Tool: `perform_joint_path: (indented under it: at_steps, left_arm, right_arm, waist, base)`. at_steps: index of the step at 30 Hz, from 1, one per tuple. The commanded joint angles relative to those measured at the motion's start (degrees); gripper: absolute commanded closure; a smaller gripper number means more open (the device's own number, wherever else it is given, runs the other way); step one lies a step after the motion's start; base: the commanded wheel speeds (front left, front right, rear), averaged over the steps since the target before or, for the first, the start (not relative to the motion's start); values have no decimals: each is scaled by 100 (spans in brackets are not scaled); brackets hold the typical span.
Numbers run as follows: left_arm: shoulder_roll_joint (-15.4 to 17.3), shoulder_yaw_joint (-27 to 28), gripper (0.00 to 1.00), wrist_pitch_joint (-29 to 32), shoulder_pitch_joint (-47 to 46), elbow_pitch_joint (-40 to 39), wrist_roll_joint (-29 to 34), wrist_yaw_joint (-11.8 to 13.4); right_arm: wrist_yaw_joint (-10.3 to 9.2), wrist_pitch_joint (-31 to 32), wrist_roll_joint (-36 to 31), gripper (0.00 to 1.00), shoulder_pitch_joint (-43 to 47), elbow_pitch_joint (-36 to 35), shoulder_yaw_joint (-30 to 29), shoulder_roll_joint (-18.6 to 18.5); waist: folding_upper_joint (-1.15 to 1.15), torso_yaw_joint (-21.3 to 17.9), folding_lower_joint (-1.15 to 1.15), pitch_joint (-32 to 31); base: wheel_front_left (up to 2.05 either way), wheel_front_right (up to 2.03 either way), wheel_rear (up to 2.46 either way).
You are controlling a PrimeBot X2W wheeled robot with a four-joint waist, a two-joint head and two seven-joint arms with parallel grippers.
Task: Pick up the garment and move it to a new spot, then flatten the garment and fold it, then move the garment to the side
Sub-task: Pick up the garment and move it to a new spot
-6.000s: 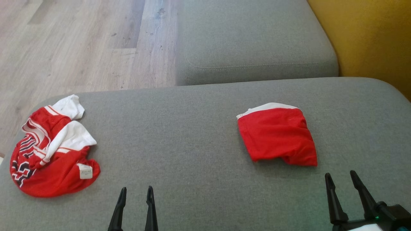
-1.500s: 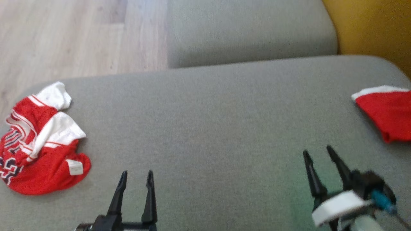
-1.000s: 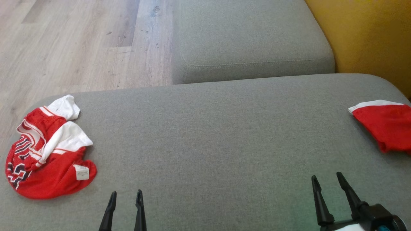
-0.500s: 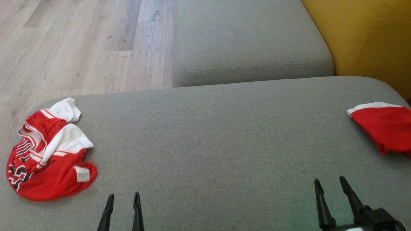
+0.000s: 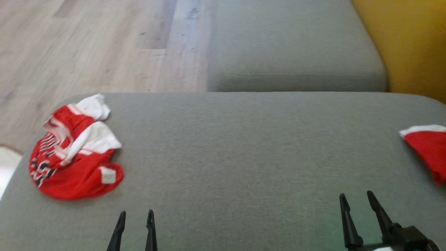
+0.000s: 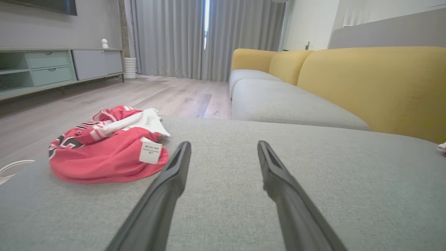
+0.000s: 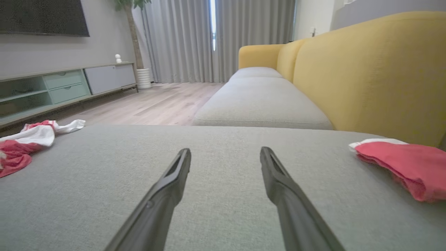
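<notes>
- Black-tipped and nearest me, the left gripper [image 5: 136, 211] and right gripper [image 5: 355, 194] hover over the near edge of the grey cushion [image 5: 244, 157]. Each has its fingers [image 6: 174, 181] spread apart with nothing between them.
- The crumpled jersey [image 5: 75, 153], which I take to be the piece to handle, lies on the cushion's left end, close to the drop. The folded red garment [image 5: 427, 150] sits at the cushion's right end and looks finished with.
- Likely trouble: the jersey is bunched in layers, so a pinch might catch only the top fold or the white label [image 5: 107, 175], and the rest would trail or slip free on the lift.
- A sideways nudge there could tip it off the cushion's left end onto the wood floor [image 5: 87, 45].
- A right arm swinging wide over the cushion's right end could scuff the folded piece open.
- Count: two grippers, four fingers, two garments and one label on this cushion. Beyond its far edge are one more seat cushion [image 5: 296, 52] and one yellow backrest [image 5: 414, 45].
</notes>
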Motion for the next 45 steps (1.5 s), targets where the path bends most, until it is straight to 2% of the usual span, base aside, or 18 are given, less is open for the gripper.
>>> perform_joint_path:
  at_steps: [1, 11, 18, 29, 33, 37, 45]
  left_arm:
    - [-17, 229, 0, -47, -305, -173, 59, -1]
    - [-17, 510, 0, -47, -310, -205, 128, 102]
    - [-17, 636, 0, -47, -307, -306, 159, 166]
    - [163, 1036, 0, -47, -1026, -521, 375, 150]
    - [249, 1134, 0, -47, -1905, -430, 375, 109]
    - [376, 1253, 0, 222, -3132, 162, 277, 126]
    - [516, 1335, 0, 1809, -5521, 2144, -33, 138]
  right_arm:
    - [14, -63, -34, 0, -175, -221, 141, -41]
    - [14, -63, -56, 0, -348, -188, 299, -35]
    - [14, -63, -72, 0, -365, -154, 305, -130]
    - [14, -63, -115, 0, -402, -210, 346, -392]
    - [14, -63, -140, 0, -527, -323, 339, -714]
    - [14, -63, -116, 0, -679, -437, 362, -1133]
    - [14, -63, -43, 0, -978, -756, 262, -1890]
  waist:
    - [0, 365, 0, 67]
    - [0, 1563, 0, 296]
    - [0, 2008, 0, 421]
    - [0, 1878, 0, 862]
    - [0, 1735, 0, 1410]
    - [0, 1641, 0, 1960]
    - [0, 1557, 0, 2897]
  base:
    - [0, 0, 0]
    - [0, 0, 0]
    - [0, 0, 0]
    - [0, 0, 0]
    - [0, 0, 0]
    - [0, 0, 0]
    - [0, 0, 0]
